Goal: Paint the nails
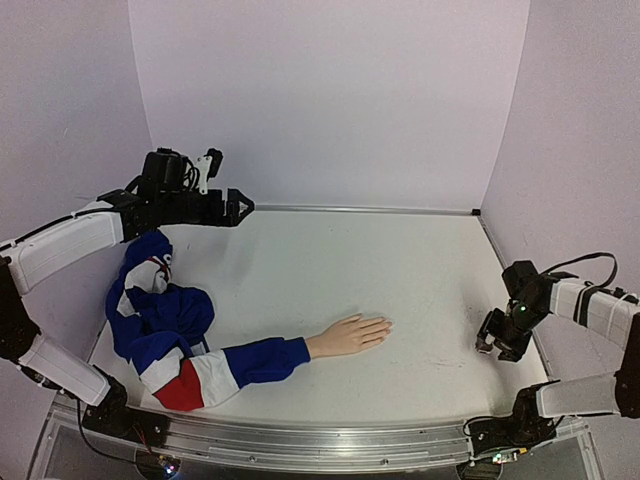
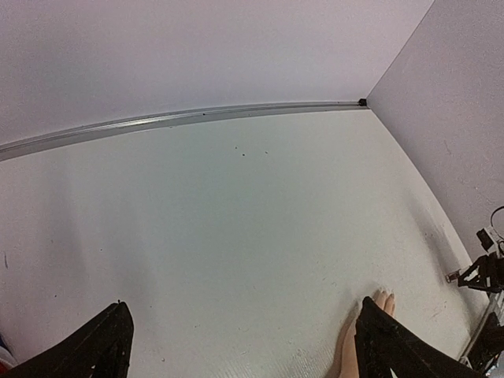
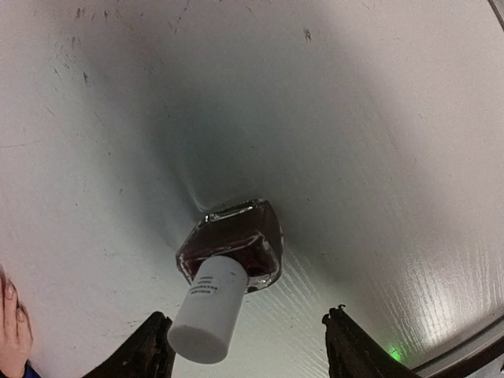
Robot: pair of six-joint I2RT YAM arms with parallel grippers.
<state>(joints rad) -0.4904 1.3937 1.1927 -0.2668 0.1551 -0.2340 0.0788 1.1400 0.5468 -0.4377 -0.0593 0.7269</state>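
Black R claw [image 3: 248, 316] part-open astride pale bottle cap [image 3: 206, 311].

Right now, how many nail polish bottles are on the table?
1. The polish bottle stands on the table, far right, beneath the right gripper; the bunched sleeve could hide others.

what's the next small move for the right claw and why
Probably close the right claw on the pale cap: the polish bottle stands on the table with its cap between the open fingers, nearer one of them, and nothing is gripped yet.
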